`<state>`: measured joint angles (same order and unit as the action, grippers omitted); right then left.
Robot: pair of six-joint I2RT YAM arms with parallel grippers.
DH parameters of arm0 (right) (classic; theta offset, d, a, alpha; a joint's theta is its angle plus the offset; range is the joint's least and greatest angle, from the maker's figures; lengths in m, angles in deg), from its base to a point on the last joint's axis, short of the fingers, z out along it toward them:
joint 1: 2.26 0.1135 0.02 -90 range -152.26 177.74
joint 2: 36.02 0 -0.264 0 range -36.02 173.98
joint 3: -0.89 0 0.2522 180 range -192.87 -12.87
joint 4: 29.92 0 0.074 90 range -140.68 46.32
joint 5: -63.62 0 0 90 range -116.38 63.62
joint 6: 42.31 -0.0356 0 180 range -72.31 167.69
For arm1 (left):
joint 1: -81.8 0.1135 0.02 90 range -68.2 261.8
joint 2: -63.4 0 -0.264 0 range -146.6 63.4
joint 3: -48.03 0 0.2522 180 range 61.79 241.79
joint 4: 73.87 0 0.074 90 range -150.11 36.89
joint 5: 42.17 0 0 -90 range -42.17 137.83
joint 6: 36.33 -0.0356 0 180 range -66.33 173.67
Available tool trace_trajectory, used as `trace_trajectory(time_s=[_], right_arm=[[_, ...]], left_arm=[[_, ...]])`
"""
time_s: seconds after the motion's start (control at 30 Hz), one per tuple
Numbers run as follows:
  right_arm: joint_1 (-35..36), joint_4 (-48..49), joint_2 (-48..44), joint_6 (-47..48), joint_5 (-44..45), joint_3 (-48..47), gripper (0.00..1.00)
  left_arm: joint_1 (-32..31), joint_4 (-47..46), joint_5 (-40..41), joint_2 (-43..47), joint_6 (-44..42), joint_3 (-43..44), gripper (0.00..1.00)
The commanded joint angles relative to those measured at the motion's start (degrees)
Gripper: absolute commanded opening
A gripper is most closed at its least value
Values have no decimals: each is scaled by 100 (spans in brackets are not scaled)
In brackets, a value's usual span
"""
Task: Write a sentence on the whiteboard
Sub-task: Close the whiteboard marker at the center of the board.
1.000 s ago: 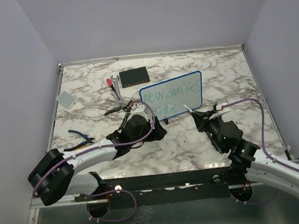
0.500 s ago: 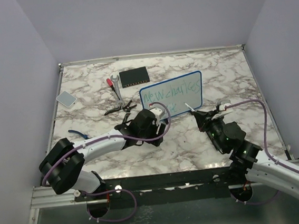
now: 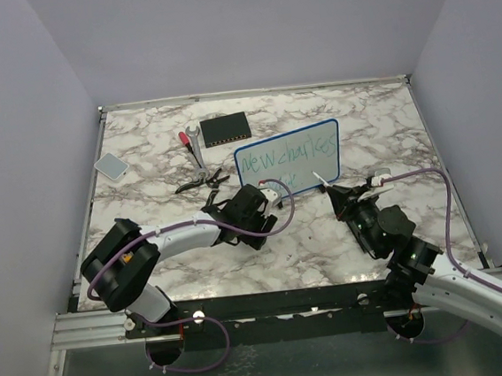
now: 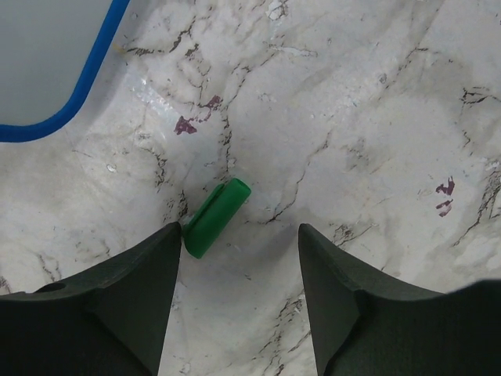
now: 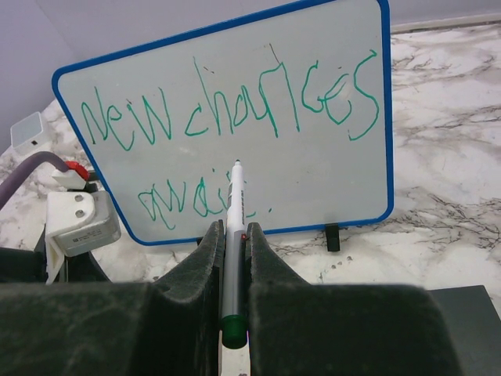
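One whiteboard (image 3: 324, 165), one marker (image 5: 234, 211), one green cap (image 4: 216, 217), one black box (image 3: 226, 130).

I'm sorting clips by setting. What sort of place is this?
Probably a robot lab test cell: plain pale walls box in a marble-patterned tabletop, two white robot arms are bolted at its near edge, and props sit about, such as a blue-rimmed white whiteboard and a silver wrench.
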<state>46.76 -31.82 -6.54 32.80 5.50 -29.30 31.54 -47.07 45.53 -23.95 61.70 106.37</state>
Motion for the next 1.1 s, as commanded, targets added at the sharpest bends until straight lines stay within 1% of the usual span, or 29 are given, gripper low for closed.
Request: trace_trajectory(time_s=[0.0,0.17,0.33,0.37,0.43,0.5,0.6,0.67,0.77,0.9,1.0,1.07], right_arm=[[-23,-88,18,56,162,69,1],[-23,-71,64,63,189,69,1],[-21,-35,101,64,175,69,1],[-22,-27,114,60,168,63,1],[-23,-32,143,61,149,53,1],[-23,-81,169,46,106,16,1],[-23,-288,201,-34,-50,-119,1],[-23,-616,231,-169,-225,-323,1],[-19,-1242,311,-265,-646,-703,1],[-23,-2091,584,-303,-1348,-1356,1],[-23,-2626,858,-544,-1969,-1880,1],[-23,-3091,1009,-708,-2149,-2299,1]], left_arm=[[24,73,-33,-145,-261,201,62],[16,89,-274,-103,-87,109,50],[16,136,-239,-34,105,4,45],[16,137,-213,-51,129,-8,42],[16,150,-142,-120,154,4,36],[12,184,-151,-183,141,45,27],[10,195,-154,-131,95,69,11],[16,197,-20,-4,99,77,0],[16,126,173,375,127,31,0],[15,-43,336,1164,-59,-111,0],[16,-94,241,1821,-292,-225,0],[14,-77,-94,2205,-494,-306,0]])
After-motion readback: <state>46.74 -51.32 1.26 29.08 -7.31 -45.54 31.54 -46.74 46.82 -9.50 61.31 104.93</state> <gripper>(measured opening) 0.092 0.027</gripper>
